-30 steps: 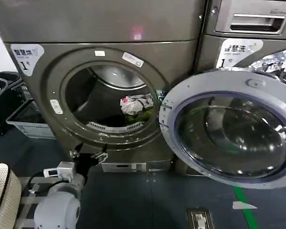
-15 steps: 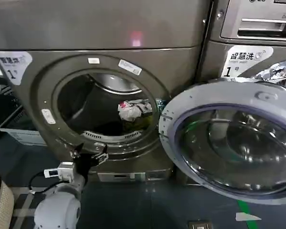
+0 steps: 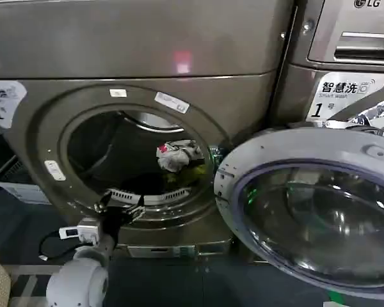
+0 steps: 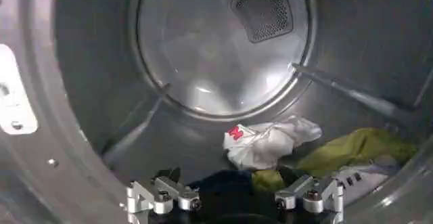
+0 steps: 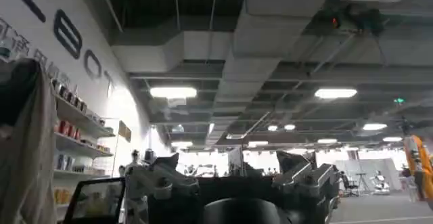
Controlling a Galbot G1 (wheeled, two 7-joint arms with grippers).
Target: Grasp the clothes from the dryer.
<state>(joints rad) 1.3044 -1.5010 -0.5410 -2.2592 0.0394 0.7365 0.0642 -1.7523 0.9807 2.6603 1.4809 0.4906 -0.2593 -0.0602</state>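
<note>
Open dryer (image 3: 147, 70) with clothes (image 3: 178, 155) in the drum, left gripper (image 3: 120, 210) at the porthole's lower rim.

Bronze-grey front-loader, white "1" sticker (image 3: 0, 102) at upper left, grey-rimmed glass door (image 3: 313, 211) swung wide to the right. Small white-grey bundle with a red patch and yellow-green fabric beneath, lying toward the drum's right side. Left gripper fingers spread apart, well short of the bundle. LG machine (image 3: 345, 57) alongside on the right.
</note>
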